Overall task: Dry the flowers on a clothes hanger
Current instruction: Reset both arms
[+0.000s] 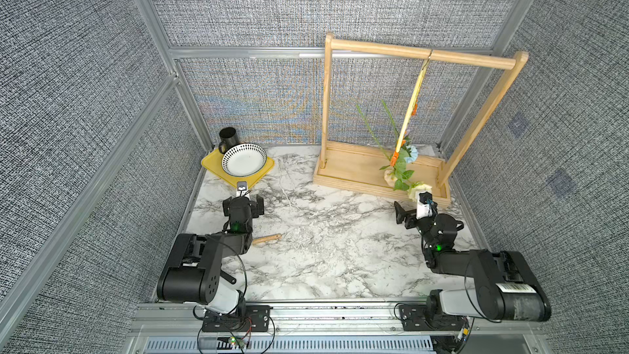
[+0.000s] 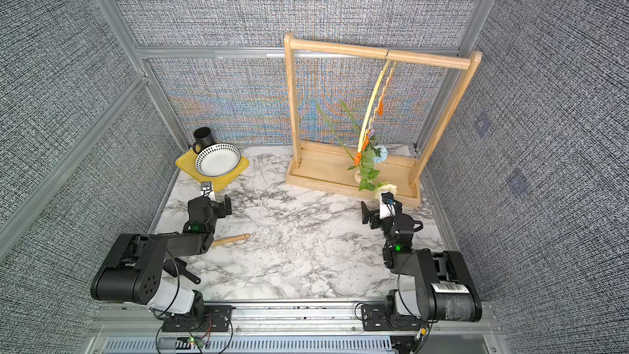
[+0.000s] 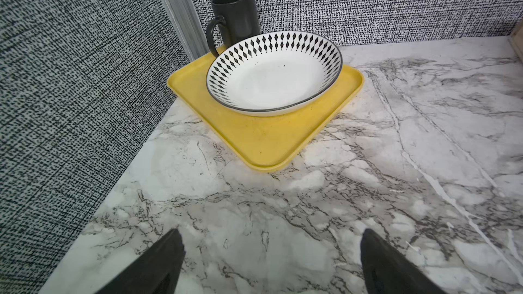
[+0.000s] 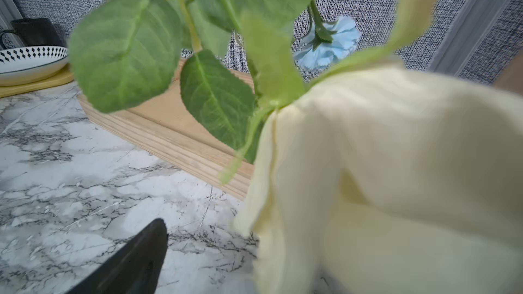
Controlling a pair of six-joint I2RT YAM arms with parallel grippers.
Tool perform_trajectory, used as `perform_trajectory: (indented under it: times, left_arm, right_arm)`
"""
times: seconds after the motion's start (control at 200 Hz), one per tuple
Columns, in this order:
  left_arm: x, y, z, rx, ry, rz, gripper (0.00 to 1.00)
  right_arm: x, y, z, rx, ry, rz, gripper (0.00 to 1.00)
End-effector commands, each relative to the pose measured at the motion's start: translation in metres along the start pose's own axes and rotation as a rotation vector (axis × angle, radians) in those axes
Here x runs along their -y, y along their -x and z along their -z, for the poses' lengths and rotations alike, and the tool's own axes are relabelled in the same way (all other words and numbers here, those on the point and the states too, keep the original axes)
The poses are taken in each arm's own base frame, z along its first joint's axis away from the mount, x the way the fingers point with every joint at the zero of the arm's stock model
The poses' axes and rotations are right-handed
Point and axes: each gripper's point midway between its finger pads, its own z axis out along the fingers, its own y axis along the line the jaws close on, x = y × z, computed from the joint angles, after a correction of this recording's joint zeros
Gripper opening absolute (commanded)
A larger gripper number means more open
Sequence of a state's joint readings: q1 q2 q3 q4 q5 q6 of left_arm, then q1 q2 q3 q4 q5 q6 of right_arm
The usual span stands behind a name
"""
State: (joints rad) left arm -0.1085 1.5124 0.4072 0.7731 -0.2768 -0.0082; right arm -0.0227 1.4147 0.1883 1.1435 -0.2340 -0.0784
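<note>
The pale-yellow clothes hanger [image 1: 410, 110] [image 2: 369, 110] hangs by its hook from the wooden rack's top bar. The flowers hang heads down from it, and an orange clip [image 1: 394, 158] sits where the stems meet the hanger. They are a cream-white rose [image 1: 418, 188] [image 4: 396, 165], a light-blue bloom [image 1: 411, 154] [image 4: 331, 43] and a peach rose [image 1: 390, 176]. My right gripper [image 1: 416, 206] [image 2: 379, 211] is open just in front of the cream rose, which hides one of its fingers in the right wrist view. Open too, my left gripper [image 1: 243, 204] [image 3: 268, 238] hovers over bare marble near the tray.
The light-wood rack [image 1: 425, 54] stands on its boxed base [image 1: 354, 168] at the back right. Back left, a yellow tray [image 1: 212, 165] [image 3: 268, 142] carries a patterned bowl [image 1: 244, 160] and a black mug [image 1: 228, 137]. A wooden stick [image 1: 267, 239] lies by the left arm. Grey walls enclose the table.
</note>
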Motion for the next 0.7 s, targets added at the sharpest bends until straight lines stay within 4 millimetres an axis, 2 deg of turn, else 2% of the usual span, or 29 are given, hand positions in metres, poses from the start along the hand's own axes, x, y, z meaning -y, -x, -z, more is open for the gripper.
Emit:
perform_trajectory:
  times: [0.0,0.095,0.696]
  left_arm:
    - [0.0010,0.0077,-0.0006,0.026,-0.007,0.013,0.99]
    - [0.0010,0.0079,-0.0006,0.027,-0.008,0.013,1.00]
    - [0.0005,0.0087,0.0000,0.030,-0.007,0.015,1.00]
  right_arm:
    - [0.0045,0.0089,-0.0078,0.046,-0.046,0.032,0.99]
    - [0.0078,0.0038,-0.0061,0.045,-0.070,0.021,0.99]
    - [0.0109,0.0040,-0.0074,0.042,-0.085,0.015,0.99]
